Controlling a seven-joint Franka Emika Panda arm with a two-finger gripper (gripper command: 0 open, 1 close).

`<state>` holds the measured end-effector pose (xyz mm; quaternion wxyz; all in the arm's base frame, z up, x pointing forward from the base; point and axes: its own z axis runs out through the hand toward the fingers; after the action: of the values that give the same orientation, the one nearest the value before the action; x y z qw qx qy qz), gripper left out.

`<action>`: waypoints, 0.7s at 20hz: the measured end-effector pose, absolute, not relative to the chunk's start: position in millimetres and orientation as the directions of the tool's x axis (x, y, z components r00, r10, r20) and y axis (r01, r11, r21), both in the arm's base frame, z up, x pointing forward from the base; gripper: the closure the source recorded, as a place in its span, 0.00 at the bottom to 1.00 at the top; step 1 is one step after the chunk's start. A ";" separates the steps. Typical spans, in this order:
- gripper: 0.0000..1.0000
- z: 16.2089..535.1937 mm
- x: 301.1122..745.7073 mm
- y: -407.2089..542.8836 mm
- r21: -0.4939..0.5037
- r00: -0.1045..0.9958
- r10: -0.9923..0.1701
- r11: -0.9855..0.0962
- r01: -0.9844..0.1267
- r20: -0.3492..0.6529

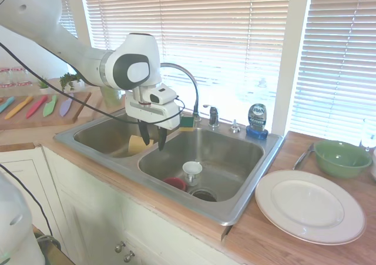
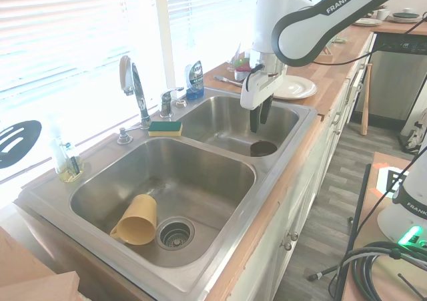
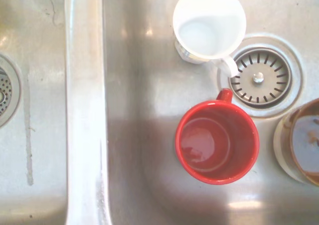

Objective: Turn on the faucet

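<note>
The faucet (image 1: 189, 80) is a thin chrome gooseneck at the back of the double sink (image 1: 238, 213), above the divider; its spout end is hidden behind my wrist. Its small lever handle (image 1: 212, 114) stands on a short post to the right of the spout base. In the second exterior view the faucet (image 2: 136, 89) and handle (image 2: 167, 101) stand by the window. My gripper (image 1: 153, 140) hangs open and empty over the left side of the right basin, in front of and below the spout, well short of the handle. It points straight down (image 2: 259, 118).
A white mug (image 3: 209, 23), a red mug (image 3: 217, 142) and a brown cup (image 3: 304, 142) stand around the drain (image 3: 258, 78). A sponge (image 2: 165, 128), a blue soap bottle (image 1: 257, 119) and a round cap (image 1: 235, 126) line the back rim. A yellow cup (image 2: 137, 219) lies in the other basin.
</note>
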<state>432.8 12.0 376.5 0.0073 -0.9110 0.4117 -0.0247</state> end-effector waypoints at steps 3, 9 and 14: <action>1.00 376.2 432.5 10.7 -0.032 0.658 -0.752 -0.659 -0.752 0.037; 1.00 376.2 432.3 9.1 -0.032 0.654 -0.756 -0.655 -0.755 0.036; 1.00 380.9 442.3 0.2 -0.048 0.627 -0.778 -0.629 -0.776 0.046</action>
<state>442.3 0.2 380.9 0.0117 -0.9019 0.4307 -0.0312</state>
